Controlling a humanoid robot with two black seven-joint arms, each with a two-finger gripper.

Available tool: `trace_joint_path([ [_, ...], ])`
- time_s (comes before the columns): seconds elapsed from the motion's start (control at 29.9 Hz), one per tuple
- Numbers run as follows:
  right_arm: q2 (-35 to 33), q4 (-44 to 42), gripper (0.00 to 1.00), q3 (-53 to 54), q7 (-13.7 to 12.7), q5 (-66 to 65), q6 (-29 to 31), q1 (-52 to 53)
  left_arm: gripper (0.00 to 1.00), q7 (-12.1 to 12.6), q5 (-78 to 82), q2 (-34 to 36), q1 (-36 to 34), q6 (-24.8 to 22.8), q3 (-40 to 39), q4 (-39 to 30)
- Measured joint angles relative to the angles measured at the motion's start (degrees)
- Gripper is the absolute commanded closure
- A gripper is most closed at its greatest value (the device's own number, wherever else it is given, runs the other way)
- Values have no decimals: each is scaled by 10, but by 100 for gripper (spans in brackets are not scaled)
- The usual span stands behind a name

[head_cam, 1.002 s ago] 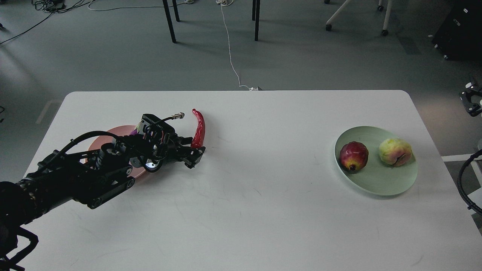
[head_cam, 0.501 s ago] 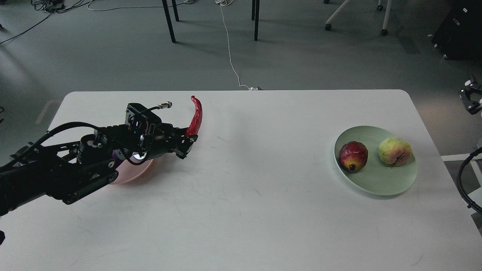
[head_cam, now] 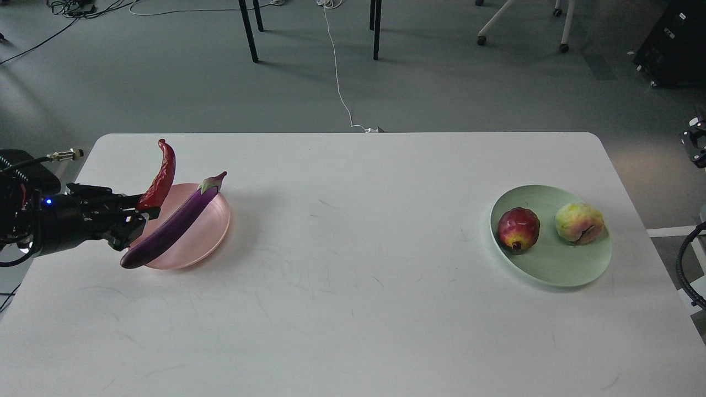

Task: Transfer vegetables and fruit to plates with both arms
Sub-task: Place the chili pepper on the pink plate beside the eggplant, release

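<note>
Three of the four items are already plated: the pomegranate (head_cam: 518, 228) and the bumpy yellow-green fruit (head_cam: 578, 222) sit side by side on the mint green plate (head_cam: 551, 271), well apart from the pink plate (head_cam: 212, 237), where the eggplant (head_cam: 172, 227) lies slantwise with its blunt end overhanging the rim. One to go, and the left gripper (head_cam: 134, 214) has it, closed on the red chili pepper (head_cam: 160, 176) at its lower end and holding it upright above the pink plate's left edge, clear of the worktop (head_cam: 353, 309). Judging from this, the last step is the drop: carry the chili further in over the pink plate beside the eggplant, lower it and open up.
</note>
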Motion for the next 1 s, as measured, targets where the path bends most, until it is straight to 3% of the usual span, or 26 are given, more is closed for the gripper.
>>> trace_joint_path([
  [0.27, -7, 0, 2, 0, 0, 0, 0, 3, 71, 13, 9, -18, 28, 5, 1, 26],
  [0.7, -3, -3, 1, -1, 0, 0, 0, 0, 69, 14, 14, -57, 35, 7, 1, 19],
  [0.73, -3, -3, 2, -1, 0, 0, 0, 0, 66, 14, 15, -62, 38, 7, 1, 18],
  [0.87, -3, -4, 2, 0, 0, 0, 0, 0, 33, 17, 16, -79, 47, 7, 1, 22],
  [1.0, -4, -5, 2, -1, 0, 0, 0, 0, 33, 17, 16, -86, 50, 7, 1, 28],
])
